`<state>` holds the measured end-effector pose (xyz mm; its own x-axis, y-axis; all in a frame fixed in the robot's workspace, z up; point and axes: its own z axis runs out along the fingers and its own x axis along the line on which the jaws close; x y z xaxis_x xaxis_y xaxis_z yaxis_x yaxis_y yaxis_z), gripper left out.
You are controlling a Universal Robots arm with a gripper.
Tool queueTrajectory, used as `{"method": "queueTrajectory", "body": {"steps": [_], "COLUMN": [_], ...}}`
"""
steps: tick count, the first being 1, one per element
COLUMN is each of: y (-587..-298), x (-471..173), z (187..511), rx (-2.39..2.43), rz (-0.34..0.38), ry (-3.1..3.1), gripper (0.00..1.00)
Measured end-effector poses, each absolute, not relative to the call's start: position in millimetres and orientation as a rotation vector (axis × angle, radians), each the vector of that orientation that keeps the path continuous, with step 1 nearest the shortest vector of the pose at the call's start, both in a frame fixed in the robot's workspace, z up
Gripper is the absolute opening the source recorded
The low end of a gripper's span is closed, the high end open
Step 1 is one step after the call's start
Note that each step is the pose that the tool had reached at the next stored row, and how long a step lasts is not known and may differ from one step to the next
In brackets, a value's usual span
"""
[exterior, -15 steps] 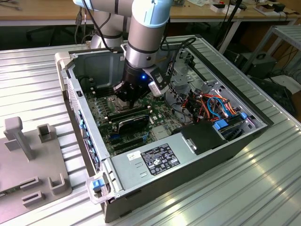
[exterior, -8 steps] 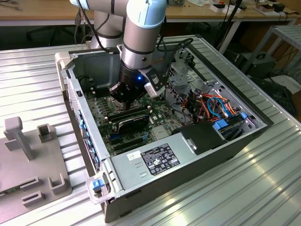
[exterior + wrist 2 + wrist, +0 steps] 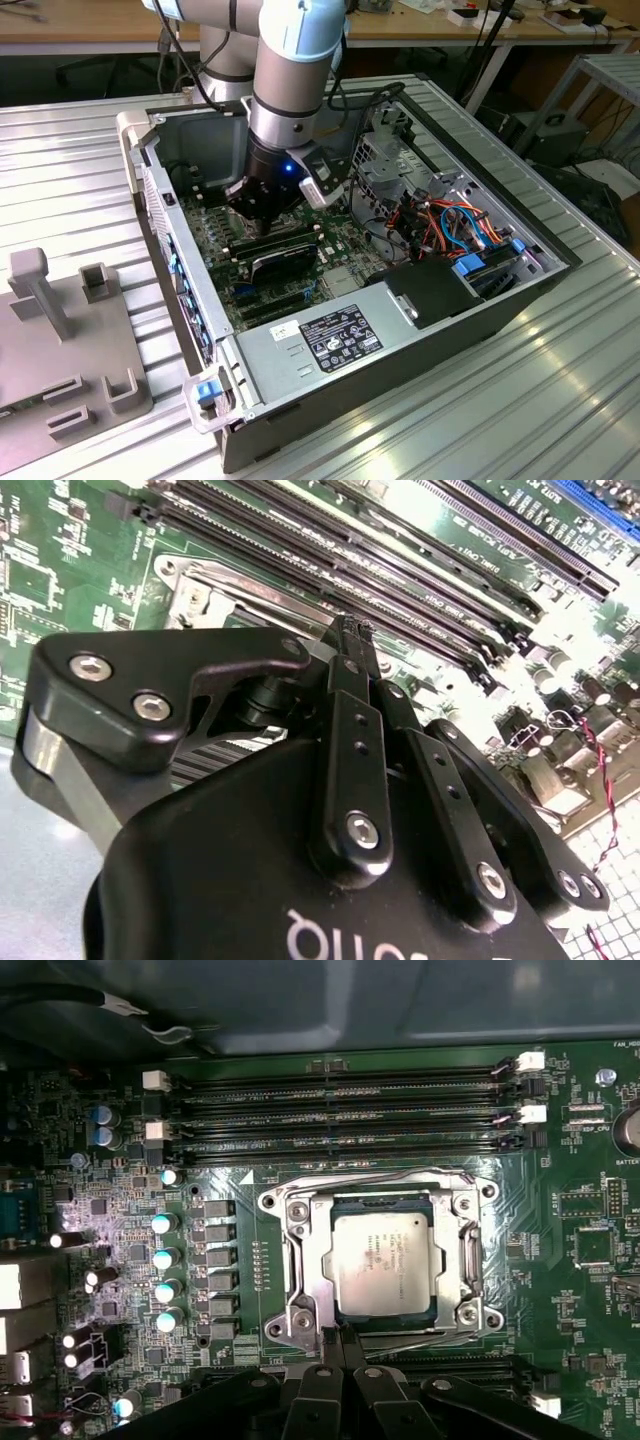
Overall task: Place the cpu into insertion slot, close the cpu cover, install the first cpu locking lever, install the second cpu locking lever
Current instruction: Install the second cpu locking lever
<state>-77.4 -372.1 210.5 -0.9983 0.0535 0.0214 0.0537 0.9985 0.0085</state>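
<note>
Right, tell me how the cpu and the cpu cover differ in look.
In the first wrist view, the cpu is a solid, dull silver-tan square, while the cpu cover is a brighter silvery frame with a cut-out centre. The cpu sits inside; the cpu cover lies around it. Both are metal and lie flat on the green board.

The arm (image 3: 290,60), with silver-grey segments and pale blue joint caps, is seen in the exterior view reaching steeply downward. A blue light is shown on the black wrist (image 3: 275,175), and a grey bracketed camera mount (image 3: 325,180) is carried at the side towards the exterior view's right. The black gripper (image 3: 350,630) is pointed downward. In the second wrist view its linkage bars are folded inward and the fingertips (image 3: 345,640) are drawn together. In the first wrist view the fingers (image 3: 335,1345) are seen meeting at a narrow point.
</note>
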Motion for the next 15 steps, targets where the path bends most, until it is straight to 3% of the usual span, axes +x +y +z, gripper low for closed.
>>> {"method": "queueTrajectory", "body": {"steps": [15], "y": [-371.8], "x": [-90.9], "z": [209.2], "rx": [-0.083], "rz": [-0.016], "ry": [-3.119], "gripper": [0.11]}}
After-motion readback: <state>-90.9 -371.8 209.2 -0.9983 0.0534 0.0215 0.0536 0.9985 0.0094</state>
